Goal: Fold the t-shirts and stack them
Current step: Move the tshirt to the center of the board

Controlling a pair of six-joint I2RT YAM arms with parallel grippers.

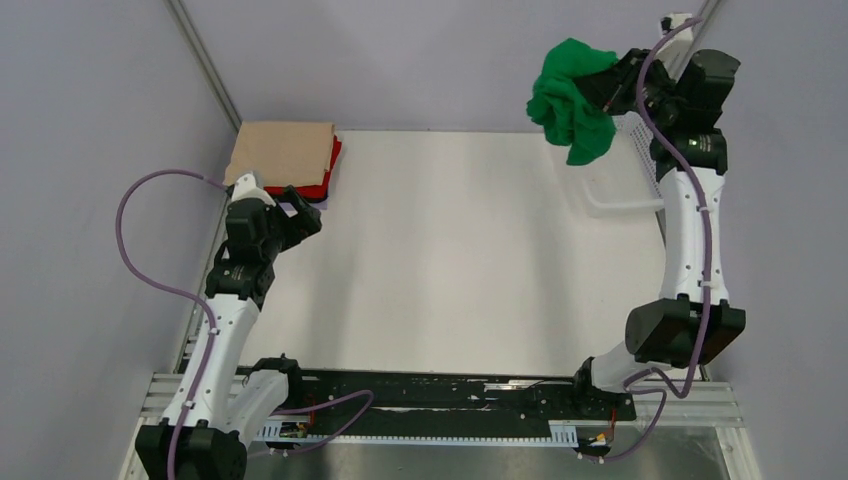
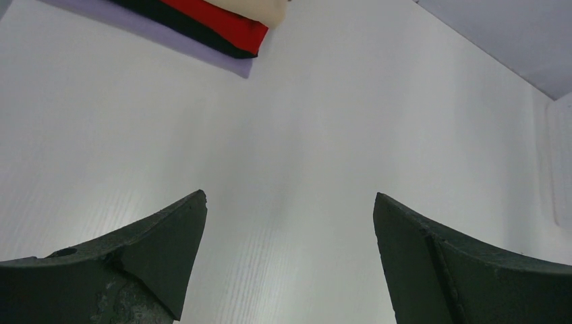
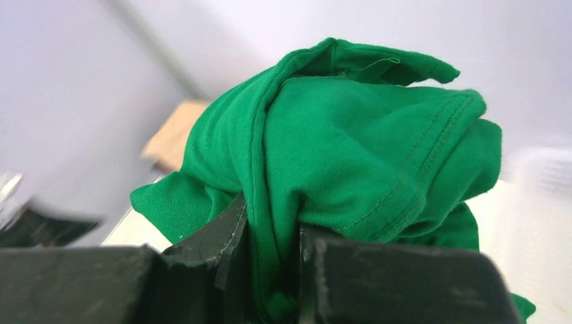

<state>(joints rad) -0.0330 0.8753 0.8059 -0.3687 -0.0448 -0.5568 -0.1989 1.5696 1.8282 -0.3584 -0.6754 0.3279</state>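
Evidently bound for the table, the green shirt hangs clenched in the right gripper; left gripper gapes idle.

The green t-shirt was soft, matt knit cloth with stitched hems. The left pincer looked matt black and rough — scuffed grey at the edges. The table was white and smooth, finely ribbed, with a faint sheen — the folded tan t-shirt was matt cloth.
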